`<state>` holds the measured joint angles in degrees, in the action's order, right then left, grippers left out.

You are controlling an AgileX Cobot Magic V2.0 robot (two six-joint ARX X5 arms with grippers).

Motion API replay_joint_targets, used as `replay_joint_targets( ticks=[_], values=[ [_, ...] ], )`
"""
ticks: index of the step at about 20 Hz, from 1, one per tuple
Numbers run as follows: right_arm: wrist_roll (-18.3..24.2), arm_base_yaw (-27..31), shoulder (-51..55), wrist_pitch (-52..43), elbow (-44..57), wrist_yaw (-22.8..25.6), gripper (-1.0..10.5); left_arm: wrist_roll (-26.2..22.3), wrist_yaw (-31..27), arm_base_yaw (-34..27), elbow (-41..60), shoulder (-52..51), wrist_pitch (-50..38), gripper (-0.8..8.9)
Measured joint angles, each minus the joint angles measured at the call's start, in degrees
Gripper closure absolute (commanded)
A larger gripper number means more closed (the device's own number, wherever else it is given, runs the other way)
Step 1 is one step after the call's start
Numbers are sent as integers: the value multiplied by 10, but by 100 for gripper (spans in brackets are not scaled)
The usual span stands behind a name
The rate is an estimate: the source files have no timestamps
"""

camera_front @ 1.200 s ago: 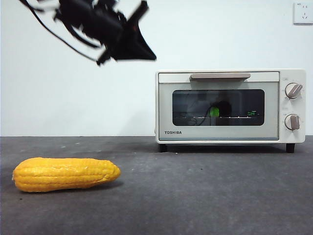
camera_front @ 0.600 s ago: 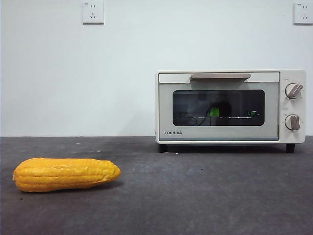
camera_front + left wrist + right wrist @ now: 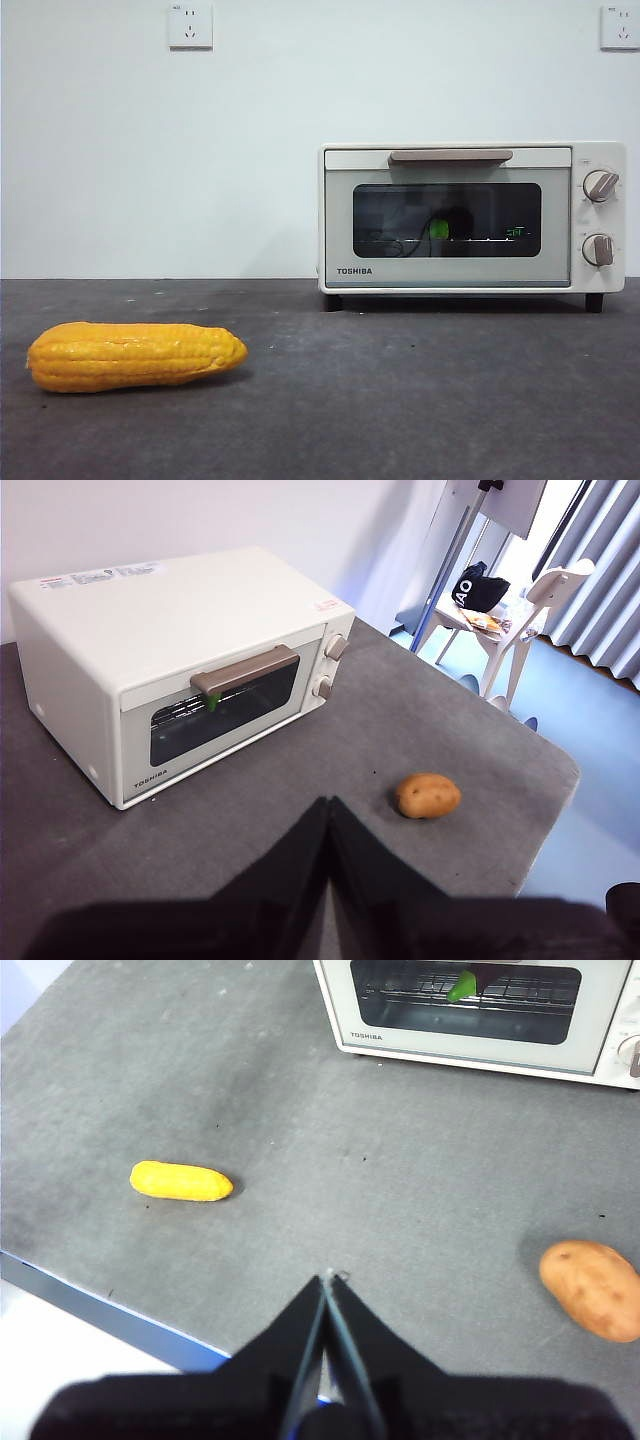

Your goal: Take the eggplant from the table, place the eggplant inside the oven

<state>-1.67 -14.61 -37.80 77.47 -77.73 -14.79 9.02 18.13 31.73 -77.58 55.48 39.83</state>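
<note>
Eggplant (image 3: 438,229) status: inside the oven (image 3: 470,215), resting on the wire rack, with only its green stem end clearly showing through the dark glass. Door position: shut, bar handle (image 3: 450,155) flush against the top of the front panel.

Left hand (image 3: 328,805): raised above the bench (image 3: 400,400), jaws pressed together, nothing between them. Right hand (image 3: 328,1278): also raised clear of the bench, near its front edge, jaws together and empty. Neither arm shows in the front view.

Other items: a corn cob (image 3: 135,355) lies on the bench well apart from the oven; a potato (image 3: 592,1288) lies on the opposite side, also well apart.

Assessment: the placement looks complete, so little remains to go wrong.

Residual hazards:
- The purple body is hard to make out behind the glass. If it sits partly off the rack, it may roll when the oven is disturbed.
- A descending arm could strike the oven top or the handle and shift the oven.
- Corn cob and potato are unsecured; a low sweep would displace them.
</note>
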Motion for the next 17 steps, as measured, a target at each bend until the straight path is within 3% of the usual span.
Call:
replay_joint_targets(
  ticks=[17],
  values=[
    [0, 0, 0, 0, 0, 0, 946, -5, 0, 0, 0, 1, 0, 818]
  ],
)
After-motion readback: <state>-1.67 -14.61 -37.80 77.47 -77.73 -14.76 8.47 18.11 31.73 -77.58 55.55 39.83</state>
